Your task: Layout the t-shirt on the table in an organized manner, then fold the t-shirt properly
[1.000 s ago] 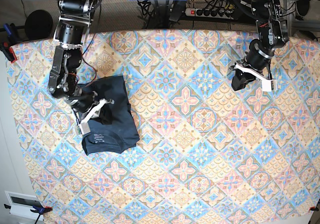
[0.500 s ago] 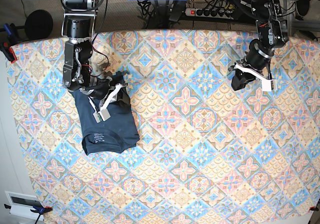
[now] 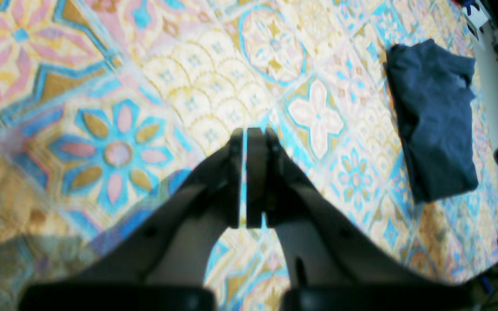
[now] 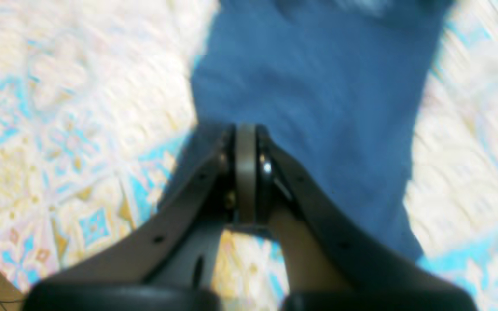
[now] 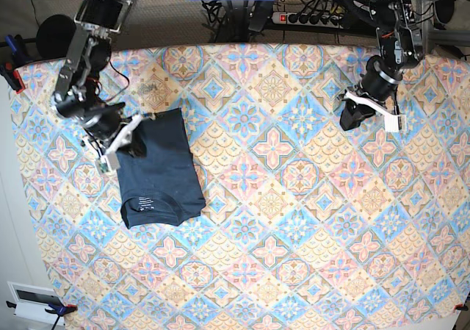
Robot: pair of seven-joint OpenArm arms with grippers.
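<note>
The dark navy t-shirt lies folded into a compact rectangle on the left part of the patterned table, its label showing near the front edge. My right gripper is shut and empty at the shirt's upper left edge. In the right wrist view its tips sit over the edge of the blue fabric, with no cloth between the pads. My left gripper is shut and empty, far off at the back right. In the left wrist view it hovers over bare tablecloth with the t-shirt in the distance.
A power strip and cables lie beyond the table's far edge. A red clamp grips the left edge of the cloth. Patterned cloth stretches between the two arms and toward the front.
My right arm has swung from the middle of the shirt to its upper left edge. The folded fabric under it still lies flat. The left arm has stayed put.
</note>
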